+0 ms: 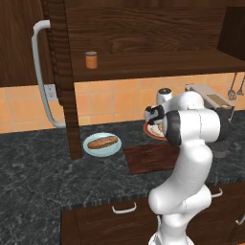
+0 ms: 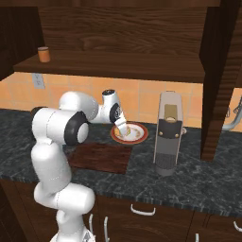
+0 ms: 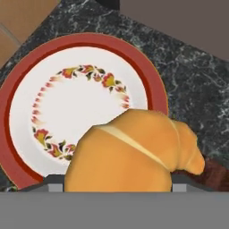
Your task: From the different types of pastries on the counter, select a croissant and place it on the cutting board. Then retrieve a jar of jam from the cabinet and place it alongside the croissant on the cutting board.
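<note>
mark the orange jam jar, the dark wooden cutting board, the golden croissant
orange jam jar [image 1: 91,60]: left base view, side wall.
dark reddish-brown wooden cutting board [image 2: 101,158]: right base view, bare top.
golden crescent croissant [image 3: 129,154]: hand view, upper crust.

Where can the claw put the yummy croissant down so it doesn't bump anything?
The flat dark reddish-brown wooden cutting board is bare, between the pale blue plate with its long brown loaf and the tall grey appliance. It's crowded behind, at the round red-rimmed plate, where the claw holds the golden crescent croissant.
</note>
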Robot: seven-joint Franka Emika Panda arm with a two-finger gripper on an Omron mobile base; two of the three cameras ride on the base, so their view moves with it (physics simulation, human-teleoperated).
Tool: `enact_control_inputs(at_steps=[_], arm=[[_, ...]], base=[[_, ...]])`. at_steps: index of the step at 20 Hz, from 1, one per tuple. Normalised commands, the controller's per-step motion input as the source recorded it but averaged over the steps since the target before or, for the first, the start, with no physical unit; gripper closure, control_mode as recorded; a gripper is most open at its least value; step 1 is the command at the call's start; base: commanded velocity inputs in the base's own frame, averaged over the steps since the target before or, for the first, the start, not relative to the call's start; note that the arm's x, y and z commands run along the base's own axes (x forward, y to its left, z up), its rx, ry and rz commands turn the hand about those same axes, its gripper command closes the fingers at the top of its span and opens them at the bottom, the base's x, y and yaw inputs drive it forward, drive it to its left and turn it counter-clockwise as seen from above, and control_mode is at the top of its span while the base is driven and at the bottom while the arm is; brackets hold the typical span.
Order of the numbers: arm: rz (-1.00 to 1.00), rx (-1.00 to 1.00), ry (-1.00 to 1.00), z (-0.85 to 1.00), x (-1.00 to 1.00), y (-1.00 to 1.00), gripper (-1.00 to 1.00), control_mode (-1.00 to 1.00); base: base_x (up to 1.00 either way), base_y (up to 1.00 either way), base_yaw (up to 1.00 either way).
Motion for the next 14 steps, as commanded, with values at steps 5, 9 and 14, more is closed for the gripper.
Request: enact_control_inputs(at_steps=[5, 9, 14], arm=[[-0.01, 0.00, -0.16, 0.00, -1.00, 0.06, 1.00, -1.00], [-0.01, 0.00, -0.03, 0.13, -0.39, 0.04, 1.00, -1.00], [0.02, 0.02, 0.18, 0.66, -0.93, 0.00, 1.00, -1.00]], base=[[0.00, 0.00, 0.00], [0.00, 0.00, 0.00], [0.00, 0.00, 0.00]])
